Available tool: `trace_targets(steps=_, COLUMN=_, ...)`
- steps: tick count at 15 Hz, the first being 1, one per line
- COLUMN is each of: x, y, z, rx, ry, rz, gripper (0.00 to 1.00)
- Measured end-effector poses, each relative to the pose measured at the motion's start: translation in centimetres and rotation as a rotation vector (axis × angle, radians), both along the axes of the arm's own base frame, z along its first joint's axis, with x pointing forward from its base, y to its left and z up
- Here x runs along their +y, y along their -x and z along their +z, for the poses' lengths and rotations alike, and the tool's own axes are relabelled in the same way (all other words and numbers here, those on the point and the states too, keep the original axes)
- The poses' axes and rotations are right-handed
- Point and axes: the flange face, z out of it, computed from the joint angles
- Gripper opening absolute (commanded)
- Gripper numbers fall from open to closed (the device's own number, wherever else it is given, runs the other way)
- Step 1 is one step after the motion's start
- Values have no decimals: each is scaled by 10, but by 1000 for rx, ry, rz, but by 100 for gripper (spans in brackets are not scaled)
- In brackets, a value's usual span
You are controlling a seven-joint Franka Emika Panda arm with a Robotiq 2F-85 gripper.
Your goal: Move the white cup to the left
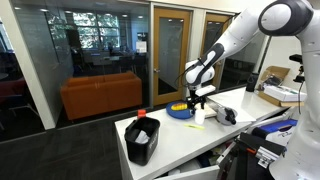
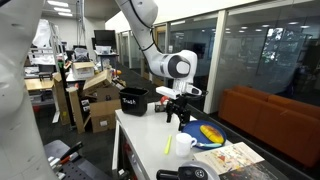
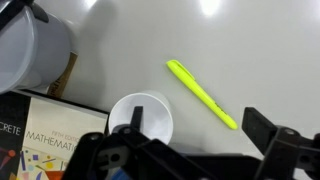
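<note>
Spotted the white cup [image 3: 140, 118] upright, mid-table [image 1: 180, 135], near a blue dish [image 1: 180, 111] and well off the corner with the black bin [image 1: 141, 140]. Yellow highlighter [image 3: 200, 93] just beside it. Noted the gripper [image 3: 195, 128] above, fingers spread, pinching nothing; one finger over the cup's rim. Judged early: no grasp, no lift, no shift toward the left edge. Left to do: centring, closing, carrying, releasing.

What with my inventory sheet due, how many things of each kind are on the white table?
White cup: 1
Black bin: 1
Blue dish: 1
Yellow highlighter: 1
Mathematics book: 1
Grey round container, kind unclear: 1
Total: more than 6
</note>
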Motion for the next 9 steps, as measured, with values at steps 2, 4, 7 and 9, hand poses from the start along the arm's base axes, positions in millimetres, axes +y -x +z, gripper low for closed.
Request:
trace_targets(steps=2, x=-1, y=-1, z=-3, rx=0, ry=2, rz=-1, gripper=100)
trace_targets(steps=4, x=-5, y=-1, z=-7, rx=1, ry=5, rz=-5, gripper=100)
trace_targets(steps=7, x=-12, y=-1, z=-17, rx=7, ry=11, rz=-13, gripper=100)
trace_targets(steps=9, x=-14, y=-2, z=-24, rx=13, ry=14, rz=-15, gripper=100)
